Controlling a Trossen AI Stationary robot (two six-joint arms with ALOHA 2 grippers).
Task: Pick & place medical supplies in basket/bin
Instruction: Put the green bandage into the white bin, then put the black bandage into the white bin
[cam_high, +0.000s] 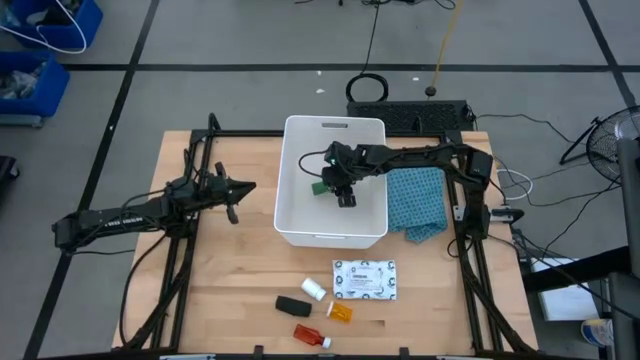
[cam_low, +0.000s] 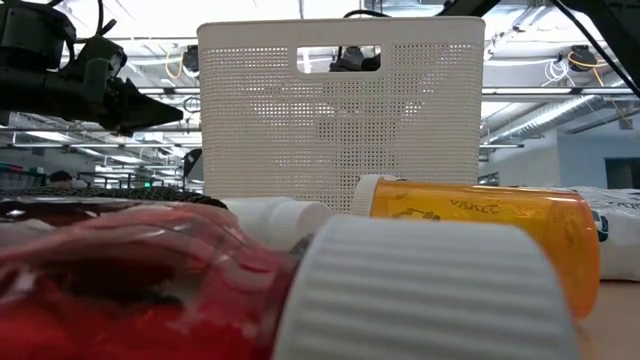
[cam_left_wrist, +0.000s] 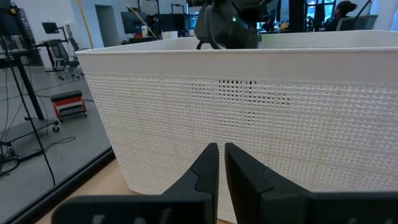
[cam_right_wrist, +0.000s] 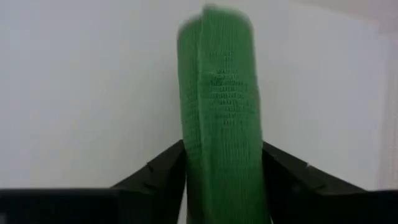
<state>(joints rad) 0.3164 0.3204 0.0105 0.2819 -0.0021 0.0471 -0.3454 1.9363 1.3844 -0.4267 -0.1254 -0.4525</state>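
Wooden surface (cam_high: 230, 290) carries the white bin (cam_high: 300, 135), inside which the right fingers (cam_right_wrist: 221, 165) stand parted with the green oblong (cam_right_wrist: 221, 112) between them, touching or not I cannot tell, while the left fingers (cam_left_wrist: 219, 165) wait shut outside its wall.

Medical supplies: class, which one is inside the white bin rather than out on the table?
The green oblong. It sits inside the bin at the right hand; the other five lie on the bare wood in front.

Right tool (cam_high: 330, 187) and green oblong (cam_high: 318, 186) crowd the bin's (cam_high: 335, 236) middle, seemingly; rest open.
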